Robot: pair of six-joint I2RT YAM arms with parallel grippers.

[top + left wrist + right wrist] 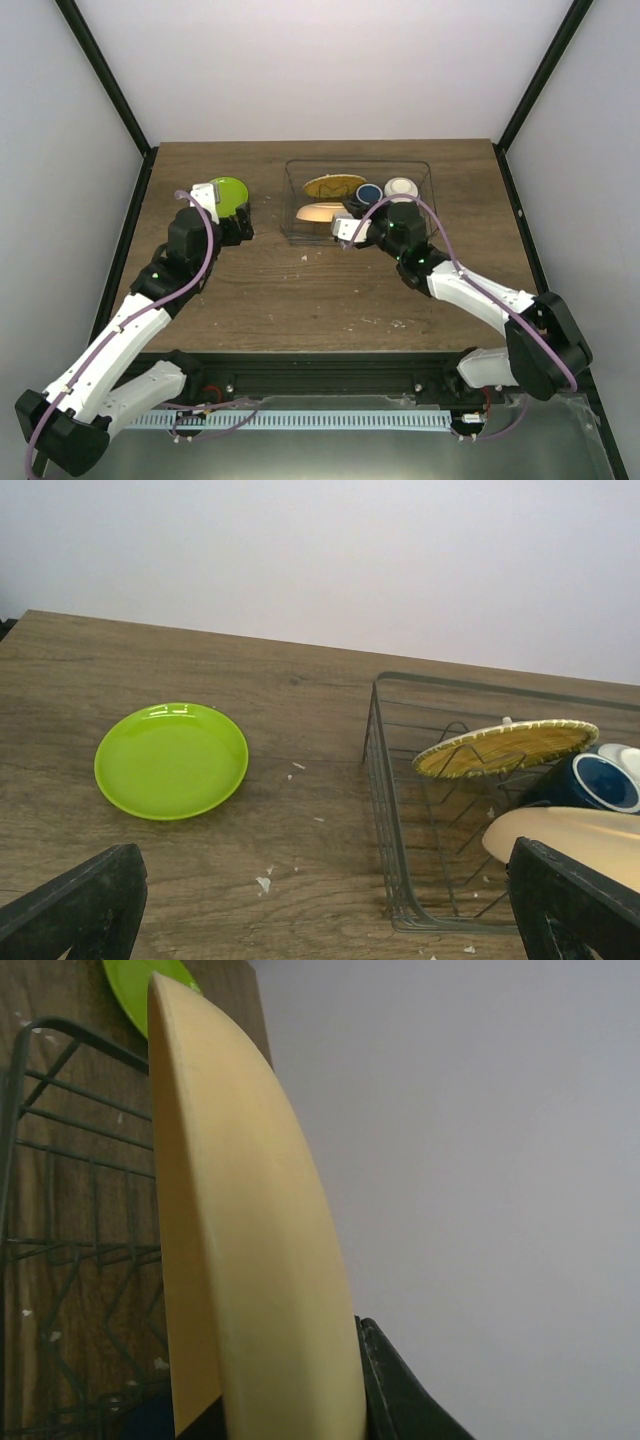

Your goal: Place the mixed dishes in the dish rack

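Two pincers busy: the right pincer point(343, 226) is clamped on a cream plate point(250, 1240), tilting it over the dish rack point(384, 790) beneath, probably to slot between dividers, while the left pincer point(239, 218) gapes wide, the yellow-green plate point(172, 760) flat on the counter point(300, 290) just ahead.

- Dark brown wood-grain table top point(300, 290): rectangular, matte, grain running side to side.
- Small white flecks point(262, 883): scattered over the table surface.
- Plain white wall panels point(320, 70): at the back and both sides, unmarked.
- Black metal frame struts point(105, 75): rising at a slant from the far table corners.
- Black rail point(330, 365): along the near table edge.
- Light: even and soft, shadows faint.
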